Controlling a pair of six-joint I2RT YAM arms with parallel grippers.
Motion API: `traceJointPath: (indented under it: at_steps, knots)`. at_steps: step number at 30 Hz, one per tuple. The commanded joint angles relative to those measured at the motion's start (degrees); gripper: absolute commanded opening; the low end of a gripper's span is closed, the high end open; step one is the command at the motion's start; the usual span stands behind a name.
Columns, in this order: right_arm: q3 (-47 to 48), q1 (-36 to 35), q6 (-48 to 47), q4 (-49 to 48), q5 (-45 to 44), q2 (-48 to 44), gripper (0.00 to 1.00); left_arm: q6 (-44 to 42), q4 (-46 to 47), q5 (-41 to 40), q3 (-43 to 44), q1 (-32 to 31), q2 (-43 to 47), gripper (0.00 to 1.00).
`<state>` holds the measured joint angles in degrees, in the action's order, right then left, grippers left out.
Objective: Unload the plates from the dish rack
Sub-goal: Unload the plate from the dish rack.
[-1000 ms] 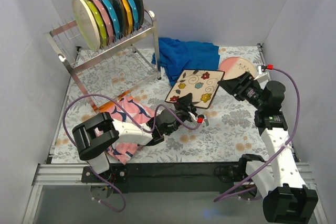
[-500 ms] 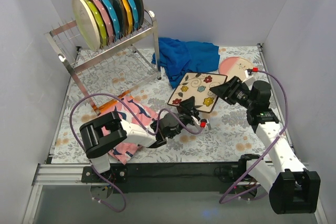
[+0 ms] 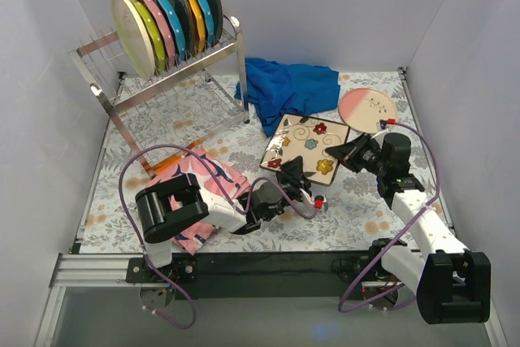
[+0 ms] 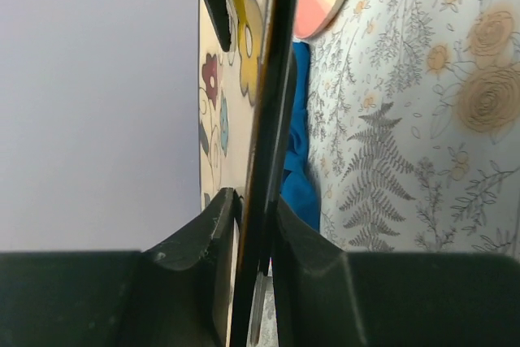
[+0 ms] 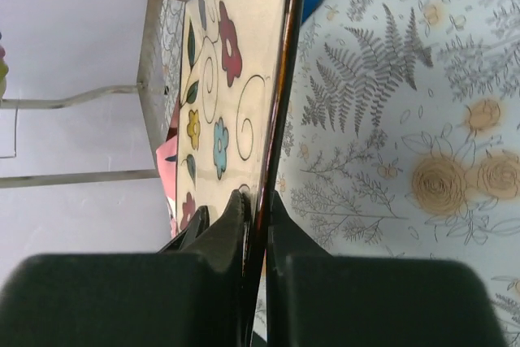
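Note:
The square cream floral plate (image 3: 307, 140) hangs tilted just above the table, held at two edges. My left gripper (image 3: 290, 171) is shut on its near-left edge (image 4: 262, 201). Shut on the opposite right edge is my right gripper (image 3: 347, 153), the plate's dark rim (image 5: 258, 201) pinched between its fingers. The silver dish rack (image 3: 166, 79) stands at the back left with several upright plates (image 3: 166, 22) in it. A cream and pink round plate (image 3: 367, 109) lies flat at the back right.
A crumpled blue cloth (image 3: 288, 87) lies behind the square plate, beside the rack's leg. A folded pink patterned cloth (image 3: 199, 188) sits under my left arm. A floral mat (image 3: 349, 201) covers the table, with white walls on three sides.
My right gripper moved in to the left and shut on the square plate's right edge. The plate, still in my left gripper, shifted right and dropped lower.

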<state>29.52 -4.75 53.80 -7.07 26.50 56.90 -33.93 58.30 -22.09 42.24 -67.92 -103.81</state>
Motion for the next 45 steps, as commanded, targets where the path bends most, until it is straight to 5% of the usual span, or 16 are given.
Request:
traceJointPath:
  at_steps: [1,5,7,8,9,10,27,34,40,45]
  knots:
    - [-2.5,-0.2,-6.3,-7.9,1.2,-0.7,0.01,0.4,18.2,-2.1,1.6,-0.2,2.7,0.0]
    - [-5.3,-0.2,-4.1,-12.8,2.4,-1.8,0.01,1.6,20.4,-4.7,1.4,-0.7,1.6,0.09]
    - [-5.4,-0.2,-3.1,-13.6,2.5,-2.2,0.01,2.8,20.4,-5.3,0.8,-0.9,1.4,0.23]
    - [-5.8,-0.2,-2.7,-14.9,2.7,-2.5,0.01,4.4,20.6,-5.5,0.6,-1.1,1.4,0.31]
    - [-6.0,-0.2,-2.3,-15.7,2.8,-2.8,0.01,5.4,20.5,-5.7,0.1,-1.2,1.4,0.54]
    - [-6.1,-0.1,-1.7,-16.2,2.9,-2.9,0.01,6.3,19.9,-5.7,0.0,-1.4,1.8,0.63]
    - [-4.5,7.2,-1.6,-22.3,7.2,1.8,0.01,43.2,-4.9,1.2,-8.5,-5.5,11.6,0.66]
    - [-6.0,10.6,-2.7,-23.5,8.3,2.9,0.01,60.6,-13.7,5.4,-9.5,-4.9,22.6,0.66]
    - [-7.5,11.4,-2.2,-24.3,6.0,2.5,0.01,81.2,-20.6,14.5,-11.5,1.3,32.1,0.66]
    - [-8.4,11.5,-1.6,-26.1,5.3,2.3,0.01,91.1,-15.7,17.3,-18.0,9.5,37.1,0.67]
